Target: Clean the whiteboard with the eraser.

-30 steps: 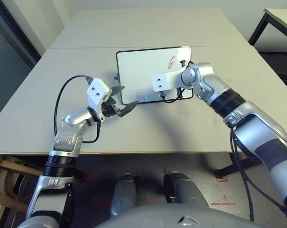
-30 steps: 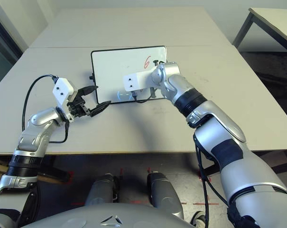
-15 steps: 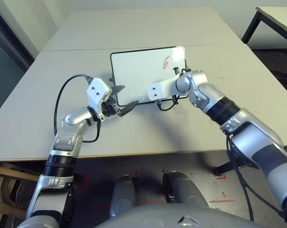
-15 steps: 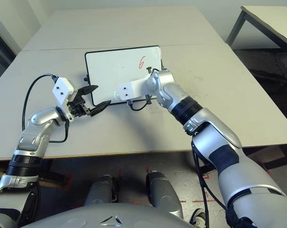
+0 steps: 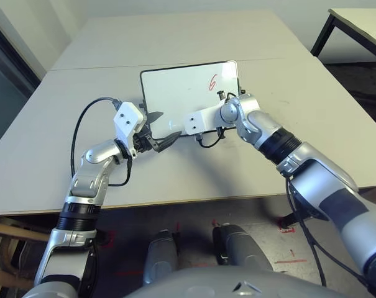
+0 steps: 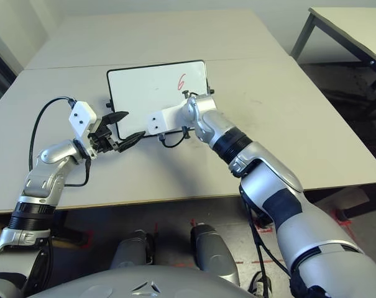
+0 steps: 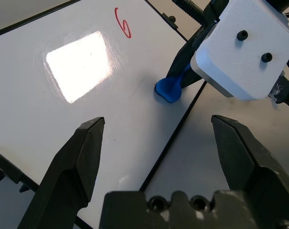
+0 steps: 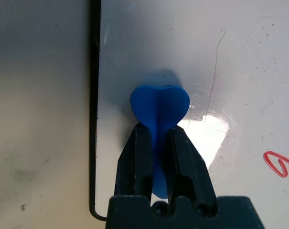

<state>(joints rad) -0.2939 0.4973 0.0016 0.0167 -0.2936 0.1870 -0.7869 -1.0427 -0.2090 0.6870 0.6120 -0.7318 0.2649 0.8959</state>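
The whiteboard (image 5: 181, 93) lies flat on the table, white with a thin black frame and a red digit (image 5: 212, 82) near its far right corner. My right gripper (image 8: 158, 130) is shut on the blue eraser (image 8: 159, 105), whose rounded end presses on the board just inside its near edge. The eraser (image 7: 169, 89) also shows under the right wrist's white housing (image 5: 199, 121). My left gripper (image 5: 165, 127) hovers open at the board's near left corner, a short way from the eraser, with nothing between its fingers (image 7: 82, 152).
The grey table (image 5: 287, 74) extends well beyond the board on all sides. A black cable (image 5: 79, 133) loops off my left forearm. A second table (image 5: 355, 25) stands at the back right, past a gap of floor.
The whole view has shifted a little. My right wrist has swung slightly toward the board's near edge, still holding the eraser on the board. The left arm has stayed put.
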